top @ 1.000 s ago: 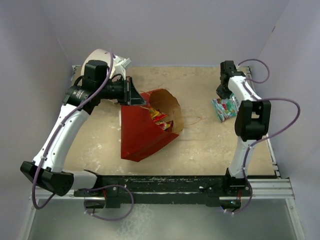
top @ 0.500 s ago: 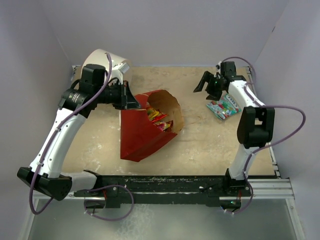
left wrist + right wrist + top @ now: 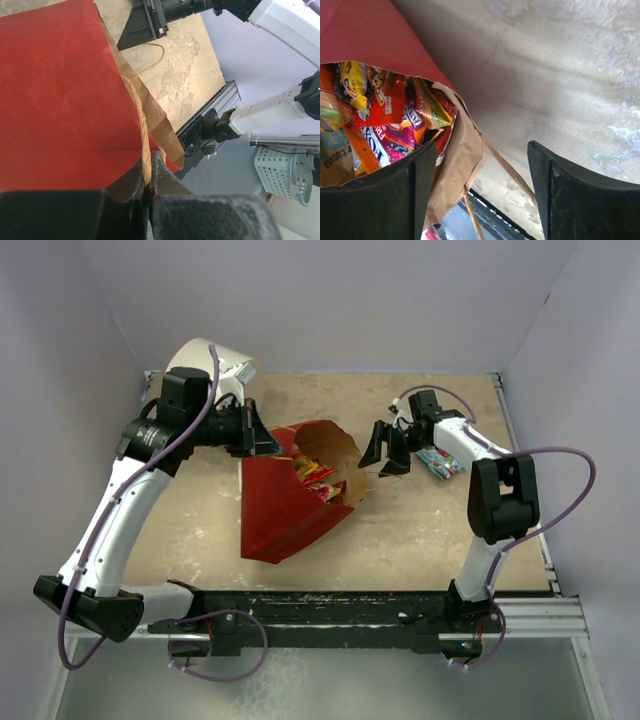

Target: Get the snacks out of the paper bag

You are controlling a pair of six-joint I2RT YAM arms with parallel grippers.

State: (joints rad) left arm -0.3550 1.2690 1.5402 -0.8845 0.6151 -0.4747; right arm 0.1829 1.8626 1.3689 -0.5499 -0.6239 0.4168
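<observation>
1. Beige mottled tabletop [image 3: 420, 530] inside pale lilac walls. A metal rail [image 3: 520, 612] carries both arm bases along the bottom edge of the top view.
2. Centre-left, the paper bag [image 3: 280, 515] lies on its side, closed end toward the rail and mouth opening to the upper right. The snacks [image 3: 314, 476] sit inside, just behind the mouth rim.
3. At the upper-left rim of the mouth is the left gripper [image 3: 266, 443]. Its wrist view shows the jaws pinched together on the red-and-kraft edge. Judgement: it pins the rim to prop the mouth open and keep the bag from sliding.
4. Just right of the mouth is the right gripper [image 3: 384, 452], fingers [image 3: 585, 195] spread wide with nothing held, aimed at the opening. Judgement: lined up to grasp the bag's right rim.
5. Further right, one teal-green packet [image 3: 440, 462] lies on the table beside the right wrist, apart from the bag. It is already out.
6. Far upper left, a white drum [image 3: 205, 355] stands behind the left arm.
7. Views compared:
   - Only the right wrist view shows the packet prints (red, orange, yellow, tan) and a string handle [image 3: 506, 169] trailing between the fingers.
   - Only the left wrist view shows the clamp; the top view cannot resolve it.
   - Only the top view shows the packet lying outside.
</observation>
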